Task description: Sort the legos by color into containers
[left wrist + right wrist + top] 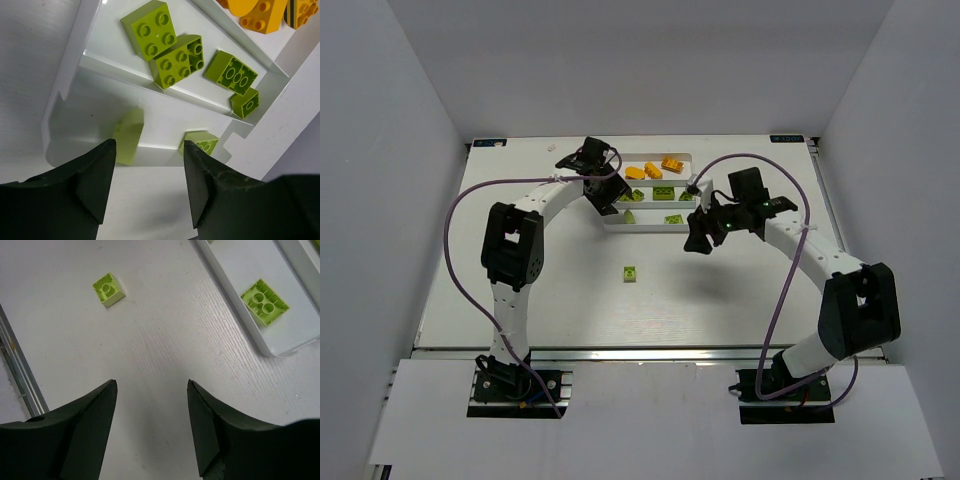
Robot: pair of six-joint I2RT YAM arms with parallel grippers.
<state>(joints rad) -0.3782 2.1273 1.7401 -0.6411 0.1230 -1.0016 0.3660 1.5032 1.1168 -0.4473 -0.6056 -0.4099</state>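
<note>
Sorting looks nearly done to me: one yellow-green brick [631, 272] lies loose on the worktop [700, 312], well apart from the tray [69, 67]. The orange bricks [650, 170] sit in the far compartment, the lime bricks [150, 27] in the middle one, and paler yellow-green bricks [129, 136] in the near one. My left fingers [95, 175] hang spread and empty over the tray's left end. My right fingers [92, 422] are spread too, nothing between them, above bare worktop beside the tray. The loose brick is the step in hand; I judge my right arm must swing over it, descend astride it, close, then carry it to the near compartment
</note>
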